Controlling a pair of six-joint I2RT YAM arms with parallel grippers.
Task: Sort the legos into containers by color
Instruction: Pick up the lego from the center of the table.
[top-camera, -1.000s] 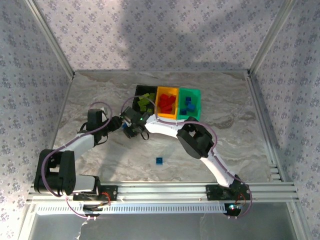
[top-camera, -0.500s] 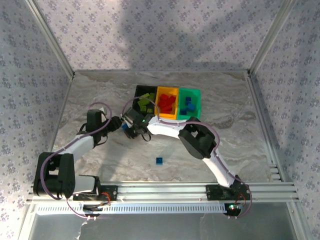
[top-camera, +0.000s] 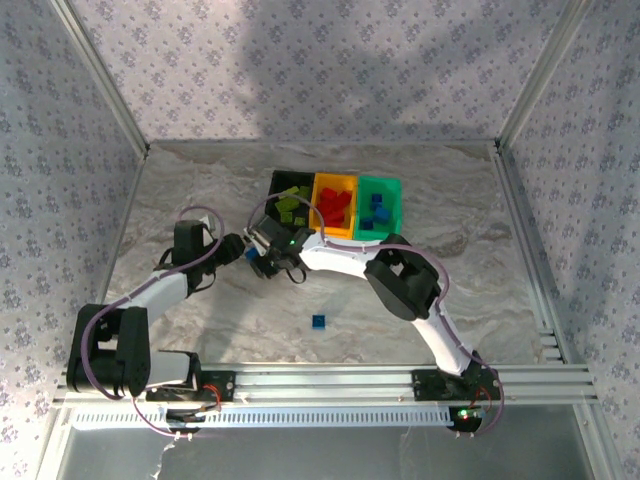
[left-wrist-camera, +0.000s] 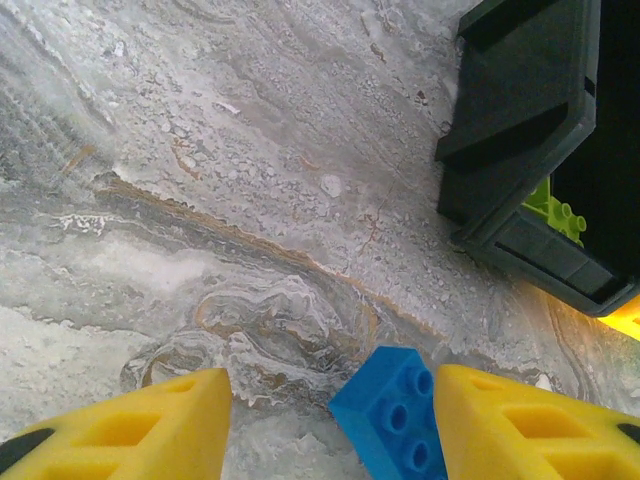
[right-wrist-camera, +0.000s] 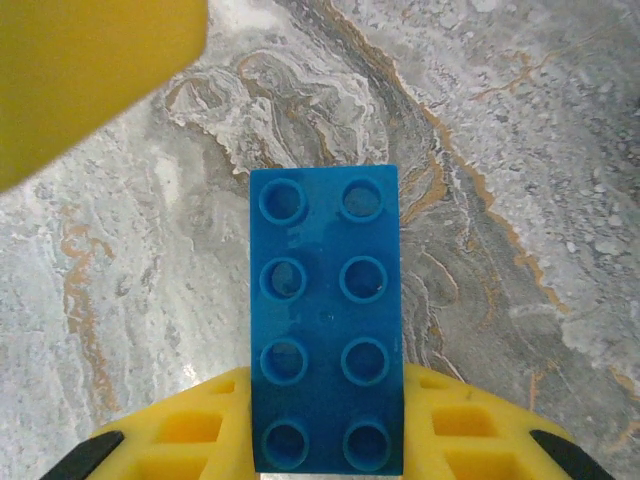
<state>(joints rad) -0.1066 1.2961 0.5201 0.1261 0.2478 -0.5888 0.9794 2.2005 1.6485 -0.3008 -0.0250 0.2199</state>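
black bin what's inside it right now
Lime green legos lie in the black bin; the left wrist view shows one studded green one behind its wall. The right arm's wrist overlaps its near end, so anything there is hidden.

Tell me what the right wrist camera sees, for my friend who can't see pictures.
A blue lego brick with eight studs stands in the middle, its near end held between two yellow fingers at the bottom edge. A third yellow finger, blurry, sits in the top left corner, and the grey marbled table lies behind.
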